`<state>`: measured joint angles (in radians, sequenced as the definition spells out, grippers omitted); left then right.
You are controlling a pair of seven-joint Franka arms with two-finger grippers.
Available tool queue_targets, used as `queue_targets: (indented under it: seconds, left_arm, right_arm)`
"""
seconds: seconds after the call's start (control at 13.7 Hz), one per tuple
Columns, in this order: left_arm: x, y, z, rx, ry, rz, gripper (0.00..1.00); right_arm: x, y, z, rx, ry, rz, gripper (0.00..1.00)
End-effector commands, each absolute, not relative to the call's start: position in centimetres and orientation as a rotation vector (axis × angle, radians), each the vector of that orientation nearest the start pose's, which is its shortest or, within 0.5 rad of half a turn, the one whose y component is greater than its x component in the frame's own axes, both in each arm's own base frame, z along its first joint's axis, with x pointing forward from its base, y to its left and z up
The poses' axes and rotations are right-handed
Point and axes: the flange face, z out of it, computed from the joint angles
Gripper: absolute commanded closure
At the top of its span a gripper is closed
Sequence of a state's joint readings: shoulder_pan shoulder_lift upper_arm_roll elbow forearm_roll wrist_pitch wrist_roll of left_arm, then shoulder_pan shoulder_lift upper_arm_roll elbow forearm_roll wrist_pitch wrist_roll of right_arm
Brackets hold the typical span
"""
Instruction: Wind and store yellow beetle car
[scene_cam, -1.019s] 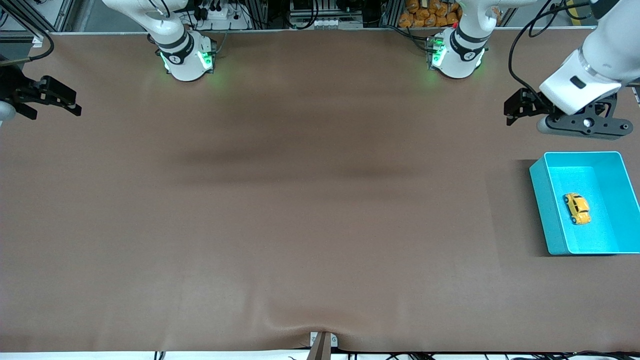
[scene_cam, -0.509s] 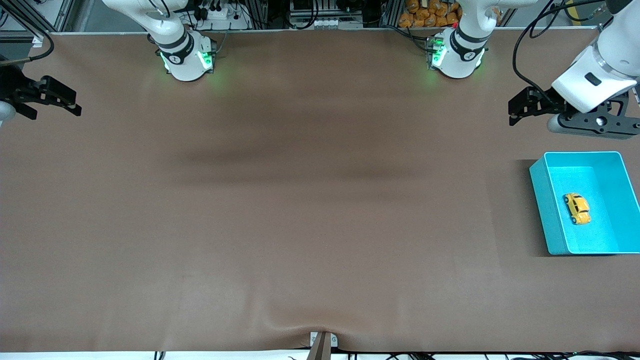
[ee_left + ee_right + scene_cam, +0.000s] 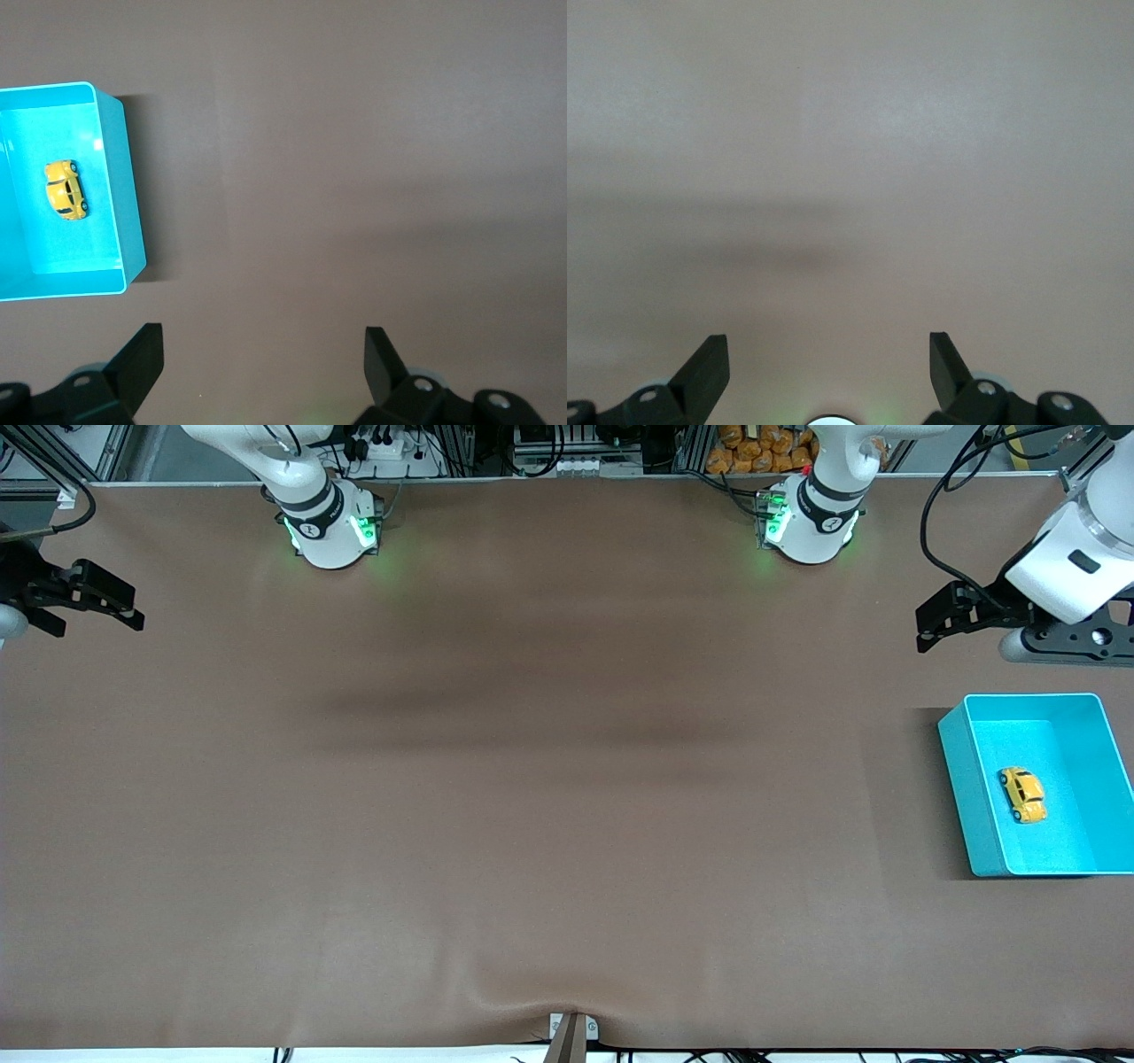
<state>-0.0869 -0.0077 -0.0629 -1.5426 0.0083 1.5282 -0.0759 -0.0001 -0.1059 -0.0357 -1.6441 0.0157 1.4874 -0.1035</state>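
The yellow beetle car (image 3: 1023,794) (image 3: 66,189) rests on its wheels inside the teal bin (image 3: 970,802) (image 3: 124,195) at the left arm's end of the table. My left gripper (image 3: 939,615) (image 3: 263,354) hangs open and empty over bare table, farther from the front camera than the bin and apart from it. My right gripper (image 3: 106,595) (image 3: 829,359) waits open and empty over the table's edge at the right arm's end.
The brown table cloth (image 3: 532,779) has a raised fold at its front edge by a small bracket (image 3: 571,1032). The two arm bases (image 3: 332,527) (image 3: 806,522) stand along the back edge.
The left arm has drawn back up and away from the bin toward its end of the table. The car, the bin and the right arm have not moved.
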Motion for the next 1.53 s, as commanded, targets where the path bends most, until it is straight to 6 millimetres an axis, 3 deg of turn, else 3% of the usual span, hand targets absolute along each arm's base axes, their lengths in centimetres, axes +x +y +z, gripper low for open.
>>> queue_targets:
  seconds: [0.0, 1.46]
  left_arm:
    - [54.5, -8.2, 64.25, -3.143, 0.104, 0.022, 0.0]
    - [54.46, -8.42, 64.24, -3.149, 0.056, 0.024, 0.0]
  right_arm:
    - [50.79, -1.64, 64.15, -3.109, -0.081, 0.062, 0.0]
    - [50.82, -1.86, 64.06, -3.107, -0.077, 0.066, 0.0]
